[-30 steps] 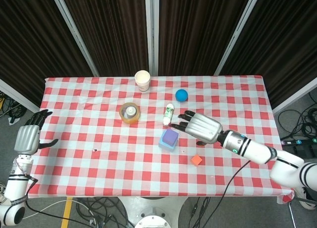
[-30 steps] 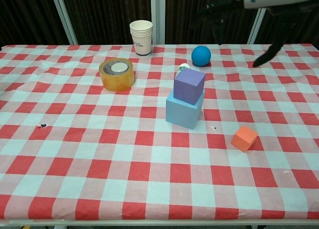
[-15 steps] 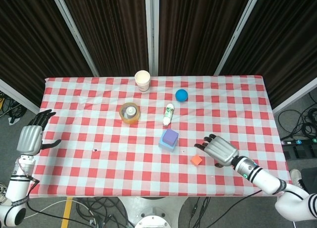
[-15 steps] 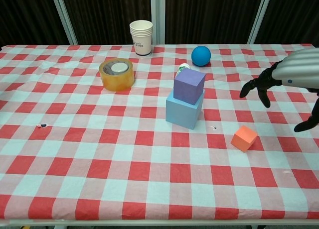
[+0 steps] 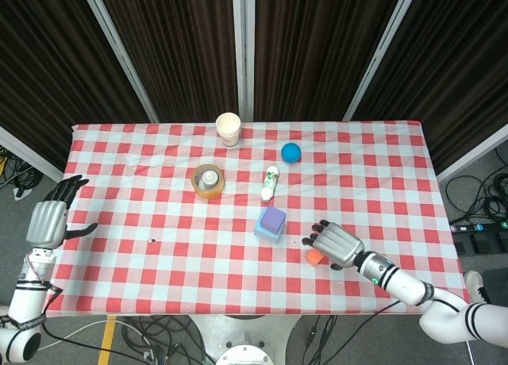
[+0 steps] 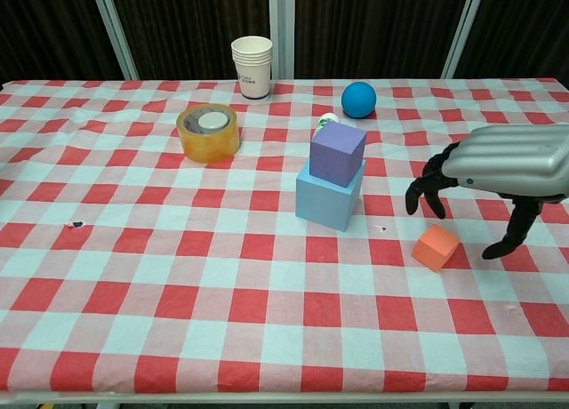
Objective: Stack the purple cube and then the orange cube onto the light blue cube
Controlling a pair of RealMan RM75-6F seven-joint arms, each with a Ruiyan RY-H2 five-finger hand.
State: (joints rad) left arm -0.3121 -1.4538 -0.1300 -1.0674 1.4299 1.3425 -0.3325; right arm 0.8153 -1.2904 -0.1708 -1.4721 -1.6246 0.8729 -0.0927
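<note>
The purple cube [image 5: 274,218] [image 6: 338,153] sits on top of the light blue cube [image 5: 264,232] [image 6: 329,199] near the table's middle. The orange cube [image 5: 313,256] [image 6: 436,247] lies on the cloth to their right, nearer the front edge. My right hand [image 5: 336,243] [image 6: 498,173] hovers just above the orange cube, fingers spread and curved downward, holding nothing. In the head view it partly covers the cube. My left hand [image 5: 48,219] hangs open off the table's left edge, away from everything.
A roll of yellow tape [image 5: 209,181] [image 6: 208,131], a stack of paper cups [image 5: 228,128] [image 6: 252,67], a blue ball [image 5: 291,151] [image 6: 359,99] and a small white bottle [image 5: 271,182] stand on the far half of the checked tablecloth [image 6: 178,276].
My right hand has moved from beside the stacked cubes toward the front right, then leftward and down, ending over the orange cube. The cubes and my left hand stayed put.
</note>
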